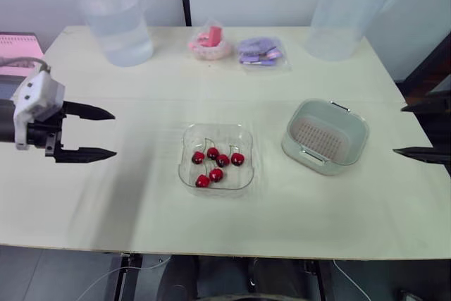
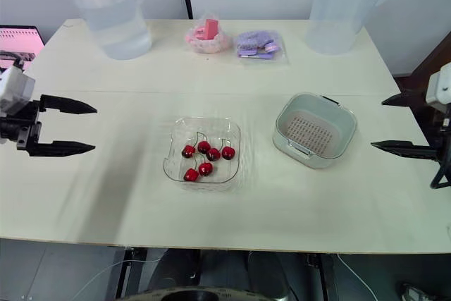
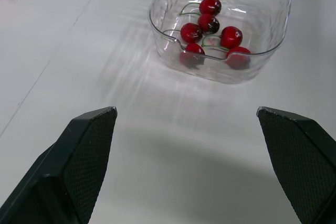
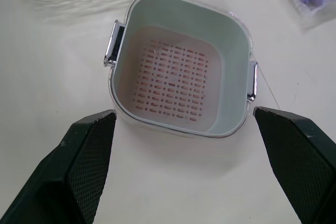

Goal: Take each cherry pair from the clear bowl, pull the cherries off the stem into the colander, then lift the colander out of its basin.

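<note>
Our left claw (image 1: 113,133) hangs over the left part of the table (image 1: 141,209). Its two black fingers are spread wide and hold nothing. It points toward the clear bowl (image 1: 243,174) but is well apart from it. Our right claw (image 2: 379,123) is spread and empty as well, and it waits at the right edge, facing the colander (image 4: 173,85).

The bowl stands near the middle of the table with the cherries (image 1: 215,163) lying together on its floor. We count about six, joined by thin green stems. The colander sits inside its basin (image 1: 296,154), just to the right of the bowl, and there is no fruit in it.

We judge that the work has not begun. This placement seems sensible to us: each claw faces its own container, and bowl and colander are near each other, so a pair travels only a short way. We think the next move is for our right claw to come down on the colander's rim, which is thin and close to the basin wall, so a careful aim is needed.
</note>
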